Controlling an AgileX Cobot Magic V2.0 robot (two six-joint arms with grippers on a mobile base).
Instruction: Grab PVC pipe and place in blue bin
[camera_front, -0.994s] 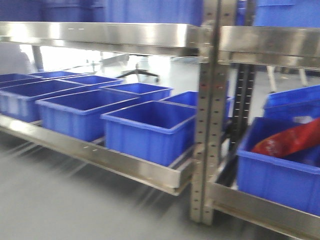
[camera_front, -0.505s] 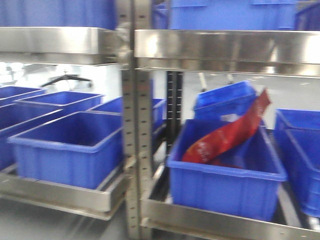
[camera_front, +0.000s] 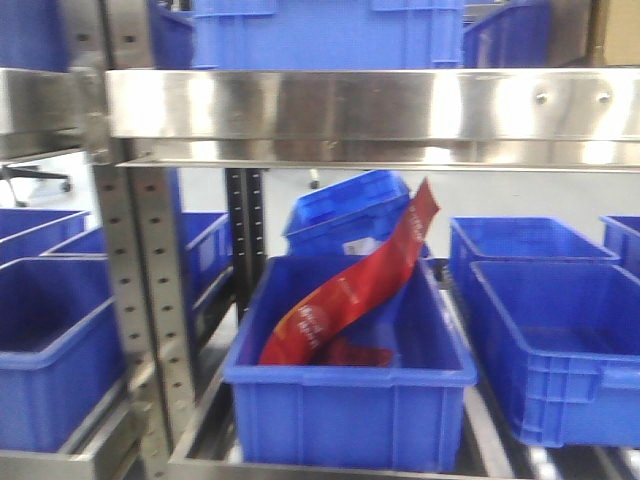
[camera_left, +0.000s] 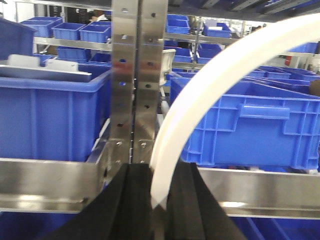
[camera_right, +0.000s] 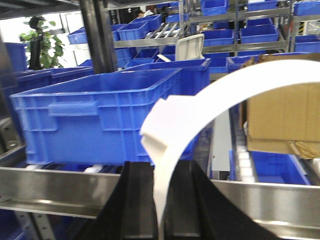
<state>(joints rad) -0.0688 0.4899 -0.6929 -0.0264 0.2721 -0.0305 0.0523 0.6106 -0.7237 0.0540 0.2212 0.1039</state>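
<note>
- White pipe (camera_left: 200, 90) is clamped between the black fingers (camera_left: 125, 210) of the left gripper (camera_left: 162, 172), jaws closed on its lower end.
- From the grip it arcs up and right, leaving the left wrist view at the top-right corner.
- Right gripper (camera_right: 160, 167) is also pinched shut on a white curved pipe (camera_right: 225, 92). There is a stepped, squared-off edge just above the fingertips, then the arc runs off to the right.
- Can't tell whether both grippers share one piece or each has its own.
- Pipe is held up in front of the racks, not inside any bin.
- Left wrist view, behind the pipe: perforated steel post (camera_left: 135, 75), with a steel rail (camera_left: 50, 185) across the bottom. A ribbed bin (camera_left: 250, 125) sits on the shelf right of the post.
- Right wrist view: a handled bin (camera_right: 100, 115) sits on the shelf behind the fingers, with a cardboard box (camera_right: 280, 120) to its right.
- Front view: centre bin (camera_front: 350, 410) is on the lower shelf. A red bag (camera_front: 350, 290) leans diagonally in it, top end above the rim.
- A tilted bin (camera_front: 345, 205) sits just behind it, and a steel shelf edge (camera_front: 350, 105) runs overhead.
</note>
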